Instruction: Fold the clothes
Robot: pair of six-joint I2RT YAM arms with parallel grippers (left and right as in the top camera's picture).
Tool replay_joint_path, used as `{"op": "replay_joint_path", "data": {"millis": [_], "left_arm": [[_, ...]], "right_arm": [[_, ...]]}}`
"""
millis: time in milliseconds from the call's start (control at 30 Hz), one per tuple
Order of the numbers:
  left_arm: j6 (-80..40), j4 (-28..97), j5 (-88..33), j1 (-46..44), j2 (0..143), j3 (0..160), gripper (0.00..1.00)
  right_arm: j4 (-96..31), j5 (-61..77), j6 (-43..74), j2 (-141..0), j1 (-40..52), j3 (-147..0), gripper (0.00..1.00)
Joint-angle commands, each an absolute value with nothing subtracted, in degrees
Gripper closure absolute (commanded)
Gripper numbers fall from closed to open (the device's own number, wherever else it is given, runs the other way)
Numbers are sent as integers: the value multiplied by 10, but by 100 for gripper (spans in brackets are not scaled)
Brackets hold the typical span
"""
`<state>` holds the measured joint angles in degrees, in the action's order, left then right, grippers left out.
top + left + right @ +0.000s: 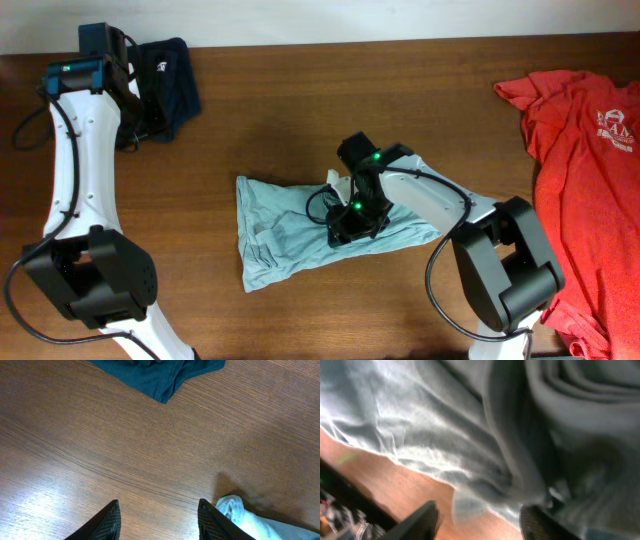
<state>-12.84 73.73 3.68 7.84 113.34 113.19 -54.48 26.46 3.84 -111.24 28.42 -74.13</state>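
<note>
- The left pincer (158,502) hangs over bare wood at the far left of the worktop (300,110), its fingers apart with nothing between them.
- A dark blue garment (170,70) lies bunched just beside it, near the back edge.
- The pale blue-grey T-shirt (285,235) lies crumpled in the middle of the worktop.
- The right pincer (480,506) is down on that shirt's middle, its fingers spread, with cloth folds close against them; the wrist view is blurred.
- The coral-red T-shirt (585,140), white print up, lies spread at the far right edge.
</note>
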Motion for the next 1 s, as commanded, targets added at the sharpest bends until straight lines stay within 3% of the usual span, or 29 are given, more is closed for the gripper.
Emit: {"op": "replay_joint_path", "data": {"millis": [0,267,367,500,633,967], "left_arm": [[-126,736,41,76,1126,1136,51],[-126,735,41,76,1126,1135,50],[-126,733,41,76,1126,1135,50],[-126,731,41,76,1126,1135,50],[-126,731,41,76,1126,1134,50],[-126,731,41,76,1126,1134,50]], "right_arm": [[-573,245,24,-1075,257,-788,36],[-642,216,19,-1007,150,-824,36],[-661,216,19,-1007,110,-821,46],[-655,216,19,-1008,73,-791,72],[-617,216,19,-1008,63,-747,84],[-540,165,37,-1008,63,-623,85]]}}
